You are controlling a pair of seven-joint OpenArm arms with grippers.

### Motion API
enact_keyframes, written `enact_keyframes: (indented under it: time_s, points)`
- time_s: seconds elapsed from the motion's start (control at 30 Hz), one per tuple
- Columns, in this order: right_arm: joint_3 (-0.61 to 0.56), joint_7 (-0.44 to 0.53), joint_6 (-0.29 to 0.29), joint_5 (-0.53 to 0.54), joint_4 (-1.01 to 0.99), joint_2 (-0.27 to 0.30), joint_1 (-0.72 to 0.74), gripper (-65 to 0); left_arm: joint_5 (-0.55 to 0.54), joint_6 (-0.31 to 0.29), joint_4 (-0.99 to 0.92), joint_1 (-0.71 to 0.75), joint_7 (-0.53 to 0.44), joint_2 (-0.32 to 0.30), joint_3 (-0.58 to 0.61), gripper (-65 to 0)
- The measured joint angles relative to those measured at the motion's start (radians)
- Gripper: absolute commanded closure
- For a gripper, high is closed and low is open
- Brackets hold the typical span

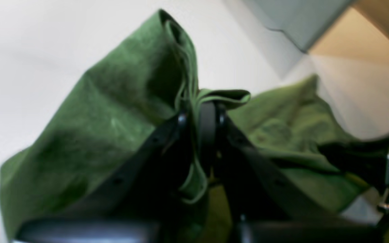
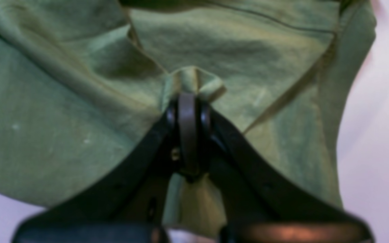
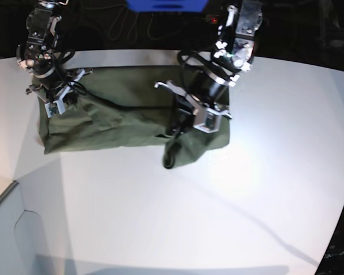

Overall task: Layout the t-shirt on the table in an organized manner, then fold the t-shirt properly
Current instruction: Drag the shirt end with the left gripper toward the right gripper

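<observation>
Both grippers pinch the olive-green t-shirt (image 3: 120,112): the left gripper (image 1: 203,108) clamps a fold between its fingers, the right gripper (image 2: 189,101) likewise. The shirt drapes between them, sagging onto the white table (image 3: 218,212); layout looks unfinished, folding not begun.

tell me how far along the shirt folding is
Early: still laying out. Under way: the t-shirt is being stretched sideways across the table. In hand: the left end effector and right end effector each pinch a bunch of fabric. Left: the shirt is creased, one corner droops, and no fold shows.
</observation>
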Motion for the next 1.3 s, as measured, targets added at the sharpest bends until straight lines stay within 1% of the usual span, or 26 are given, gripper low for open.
enact_keyframes:
  time_s: [0.07,0.13,0.17,0.23,0.27,0.33,0.4,0.47,0.5,0.57,0.63,0.77,0.83,0.97,1.13,1.2,1.3]
  points:
    - [0.0,0.0,0.0,0.0,0.0,0.0,0.0,0.0,0.04,0.0,-0.007,0.008,0.009,0.023,-0.004,-0.2]
    - [0.0,0.0,0.0,0.0,0.0,0.0,0.0,0.0,0.04,-0.001,0.004,0.011,0.01,0.03,-0.021,-0.2]
    - [0.0,0.002,0.0,0.0,0.0,0.0,0.0,0.0,0.024,-0.014,0.026,0.011,0.018,0.034,-0.051,-0.2]
    - [0.0,0.002,0.0,0.0,0.0,0.0,0.0,0.0,-0.036,-0.009,0.085,0.01,0.018,0.034,-0.129,-0.2]
    - [0.0,0.001,0.0,0.0,0.0,0.0,0.0,0.0,-0.079,0.0,0.124,0.008,0.043,0.032,-0.171,-0.2]
    - [0.0,0.0,0.0,0.0,0.0,0.0,0.001,0.0,-0.158,0.01,0.208,0.008,0.143,0.027,-0.267,-0.2]
    - [0.0,-0.002,0.0,-0.001,-0.001,0.0,0.001,0.0,-0.251,-0.002,0.271,0.013,0.246,0.034,-0.37,-0.2]
    - [0.0,-0.002,0.0,-0.001,-0.001,0.0,0.002,0.0,-0.339,-0.003,0.307,0.016,0.315,0.034,-0.477,-0.2]
    - [0.0,-0.002,0.0,0.0,-0.002,0.0,0.006,0.0,-0.366,-0.002,0.321,0.016,0.363,0.034,-0.528,-0.2]
    - [0.0,-0.009,0.0,-0.002,-0.003,0.0,0.012,0.0,-0.399,0.001,0.336,0.014,0.442,0.032,-0.607,-0.2]
    - [0.0,-0.01,0.0,-0.005,-0.004,0.0,0.017,0.0,-0.406,-0.003,0.337,0.013,0.517,0.001,-0.664,-0.2]
    - [0.0,-0.01,0.0,-0.009,-0.005,0.0,0.018,0.0,-0.408,-0.004,0.331,0.013,0.533,-0.041,-0.746,-0.2]
    - [0.0,-0.01,0.0,-0.008,-0.005,0.0,0.018,0.0,-0.414,-0.008,0.294,0.013,0.529,-0.047,-0.775,-0.2]
    - [0.0,-0.01,0.0,-0.009,-0.005,-0.008,0.02,0.0,-0.399,-0.007,0.245,0.016,0.554,-0.04,-0.814,-0.2]
    - [0.0,-0.01,0.0,-0.009,-0.005,-0.011,0.02,0.0,-0.399,-0.007,0.235,0.016,0.541,-0.04,-0.809,-0.2]
    - [0.0,-0.01,0.0,-0.009,-0.005,-0.011,0.02,0.0,-0.398,0.006,0.244,0.022,0.537,-0.04,-0.768,-0.2]
    - [0.0,-0.01,0.0,-0.012,-0.005,-0.011,0.02,0.0,-0.399,0.008,0.265,0.041,0.531,-0.037,-0.665,-0.2]
